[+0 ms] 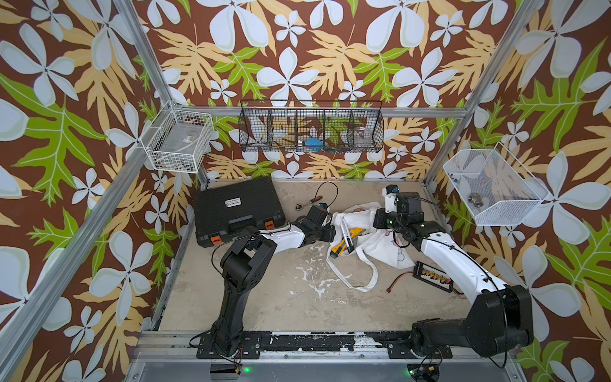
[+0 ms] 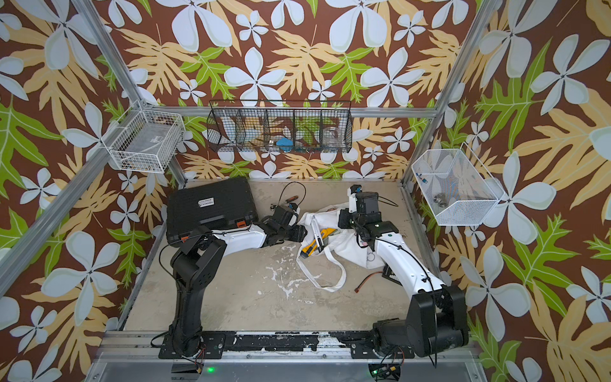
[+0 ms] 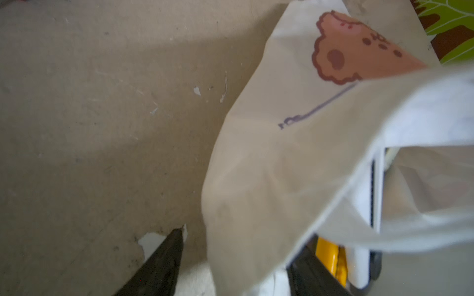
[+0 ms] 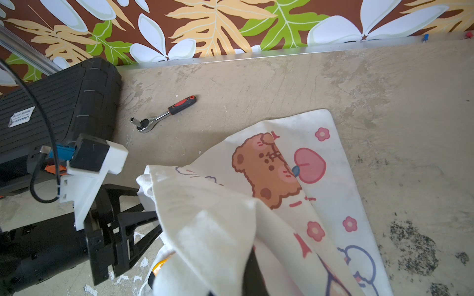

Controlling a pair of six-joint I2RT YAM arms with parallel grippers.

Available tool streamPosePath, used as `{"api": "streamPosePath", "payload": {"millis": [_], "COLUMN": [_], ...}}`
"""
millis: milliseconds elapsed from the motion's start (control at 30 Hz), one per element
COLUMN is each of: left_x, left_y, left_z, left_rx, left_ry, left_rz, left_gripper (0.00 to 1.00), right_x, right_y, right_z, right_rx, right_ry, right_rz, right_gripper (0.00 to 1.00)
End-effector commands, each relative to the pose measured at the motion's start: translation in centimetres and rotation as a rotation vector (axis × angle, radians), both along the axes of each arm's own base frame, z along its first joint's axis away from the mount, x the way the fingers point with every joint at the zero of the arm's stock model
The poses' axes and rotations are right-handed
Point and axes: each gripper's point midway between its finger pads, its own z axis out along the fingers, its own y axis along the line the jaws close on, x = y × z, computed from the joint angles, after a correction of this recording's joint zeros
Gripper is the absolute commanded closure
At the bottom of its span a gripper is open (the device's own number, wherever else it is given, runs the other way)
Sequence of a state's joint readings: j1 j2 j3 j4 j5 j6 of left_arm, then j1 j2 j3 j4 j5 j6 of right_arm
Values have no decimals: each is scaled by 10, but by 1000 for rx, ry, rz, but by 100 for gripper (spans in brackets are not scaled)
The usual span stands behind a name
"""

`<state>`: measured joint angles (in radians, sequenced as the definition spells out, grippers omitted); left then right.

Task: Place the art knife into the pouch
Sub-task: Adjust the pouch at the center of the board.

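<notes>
The pouch (image 1: pixel 380 246) (image 2: pixel 350 246), a white cloth tote with a bear print (image 4: pixel 266 169), lies crumpled mid-table with its mouth facing my left arm. In the mouth a slim white cutter (image 1: pixel 345 231) (image 3: pixel 364 205) lies across a yellow and black cutter (image 1: pixel 340 247) (image 3: pixel 329 256). I cannot tell which one is the art knife. My left gripper (image 1: pixel 331 231) (image 3: pixel 243 235) is at the pouch's rim, jaws apart, with the cloth edge (image 3: pixel 256 205) between them. My right gripper (image 1: pixel 377 226) (image 4: pixel 241 276) is shut on the pouch's upper layer and holds it raised.
A black tool case (image 1: pixel 238 211) with orange latches sits at the back left. Behind the left gripper lies a ratchet wrench (image 1: pixel 309 202) (image 4: pixel 164 115). The pouch's strap loop (image 1: pixel 362 281) trails forward. A black connector board (image 1: pixel 433 273) lies under the right arm. Wire baskets hang on the walls.
</notes>
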<state>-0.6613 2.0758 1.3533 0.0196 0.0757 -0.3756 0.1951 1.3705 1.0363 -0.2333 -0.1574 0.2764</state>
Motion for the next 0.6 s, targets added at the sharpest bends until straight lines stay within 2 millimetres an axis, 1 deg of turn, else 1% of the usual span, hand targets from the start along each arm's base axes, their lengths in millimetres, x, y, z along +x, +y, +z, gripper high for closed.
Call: {"api": "streamPosePath", "payload": {"millis": [0,33,67,167,233,333,567], "left_x": [12,13,14,14,9,-6,-51], "left_y": [-5,-7,-9,-13,-14,-14,-17], "left_z": [2,2,2,11,28,64,152], "left_rx": [12,7,5,-11,-43,-119,-308], "left_ry": [-38,-37,-36,-33,-38,-43,-52], "left_rz": [-11,-15,-17,-30,-40,-61,-150], "left_gripper": [73,91,100,100,100,100,100], "right_x": [5,5,5,6,6,6,6], "right_y": [1,1,1,-2,-5,-12,-23], "right_z": [13,13,13,12,12,20,56], "right_rx": [7,4,4,-7,-21,-39,-65], "right_ry": [-46,-44,-44,-43,-42,-54,-103], "right_rz": [4,3,2,-11,-25,-54,-110], "right_gripper": [100,100,100,100,100,100,100]}}
